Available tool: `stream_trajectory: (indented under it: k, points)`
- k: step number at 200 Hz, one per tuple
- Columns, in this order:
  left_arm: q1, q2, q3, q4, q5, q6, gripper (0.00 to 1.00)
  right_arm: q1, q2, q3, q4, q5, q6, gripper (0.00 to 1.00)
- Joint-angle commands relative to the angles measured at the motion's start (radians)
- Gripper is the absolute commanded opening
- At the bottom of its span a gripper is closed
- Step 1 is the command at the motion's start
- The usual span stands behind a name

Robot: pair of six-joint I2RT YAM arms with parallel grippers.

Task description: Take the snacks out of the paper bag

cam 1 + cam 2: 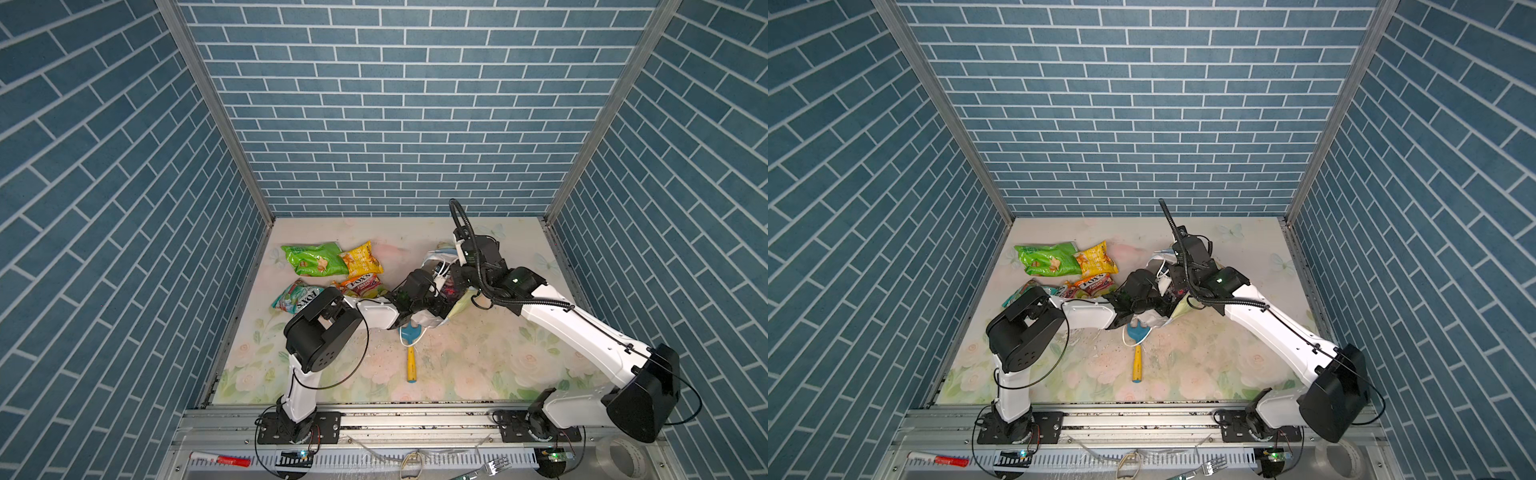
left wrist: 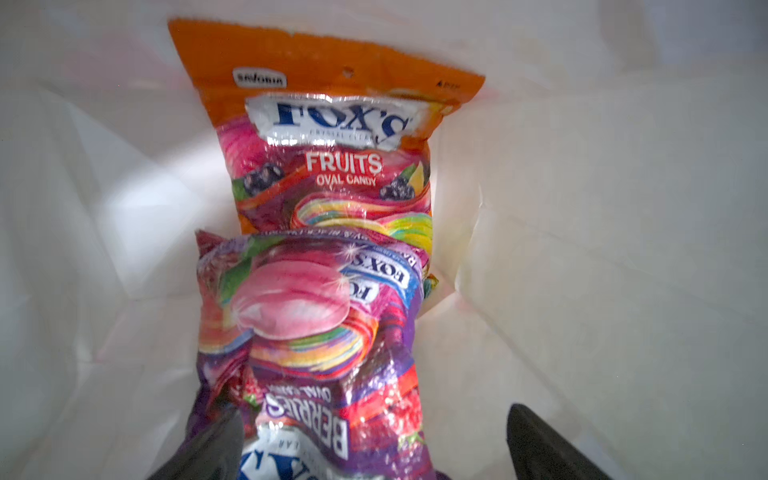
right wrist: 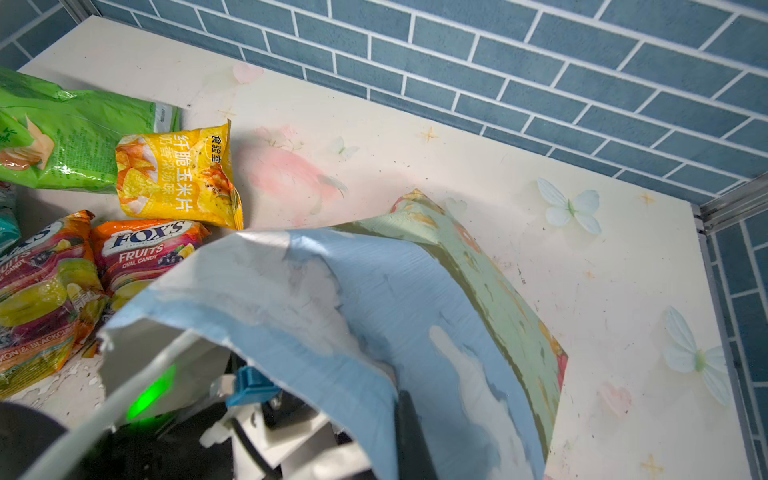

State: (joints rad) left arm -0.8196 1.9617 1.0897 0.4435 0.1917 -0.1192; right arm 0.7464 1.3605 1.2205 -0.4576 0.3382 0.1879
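The paper bag (image 1: pixel 460 308) lies in the middle of the table, its blue sky print in the lower middle of the right wrist view (image 3: pixel 374 291). My right gripper (image 3: pixel 399 432) is shut on the bag's rim wall, with one dark finger (image 3: pixel 409 432) on the outside. My left gripper (image 2: pixel 374 449) reaches into the white interior and is open, its fingers (image 2: pixel 540 444) either side of a purple berries packet (image 2: pixel 324 353). An orange fruits packet (image 2: pixel 332 145) lies deeper in the bag. Out on the table at the left lie green (image 1: pixel 313 259), yellow (image 1: pixel 361 257), orange (image 1: pixel 359 286) and teal (image 1: pixel 291 297) snacks.
A toy rake with a blue head and yellow handle (image 1: pixel 410 357) lies just in front of the bag. A red-white marker (image 1: pixel 220 459), a fork (image 1: pixel 494 465) and a tape roll (image 1: pixel 619 457) sit below the front rail. Brick-pattern walls enclose the table on three sides.
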Motion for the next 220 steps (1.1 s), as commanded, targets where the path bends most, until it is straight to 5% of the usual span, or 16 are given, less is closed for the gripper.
stream_trajectory:
  k: [1,62,94,127,160,220]
  points:
    - [-0.001,-0.008,0.015,-0.065,-0.019,0.056,1.0,0.02,0.008,0.055,0.0,0.064,-0.033,0.0]
    - [0.017,-0.051,-0.024,-0.002,-0.03,-0.08,1.0,0.048,0.039,0.084,-0.071,0.204,-0.029,0.0]
    - [0.017,0.017,0.029,-0.009,0.054,-0.172,0.98,0.058,0.021,0.038,-0.023,0.176,-0.04,0.0]
    - [0.019,0.101,0.081,-0.041,0.006,-0.2,0.94,0.063,-0.01,-0.004,0.019,0.134,-0.026,0.0]
    - [0.019,0.185,0.173,-0.107,-0.029,-0.222,0.81,0.065,-0.028,-0.039,0.042,0.127,-0.015,0.0]
    - [0.02,0.188,0.24,-0.164,-0.097,-0.18,0.34,0.071,-0.024,-0.062,0.02,0.176,0.001,0.0]
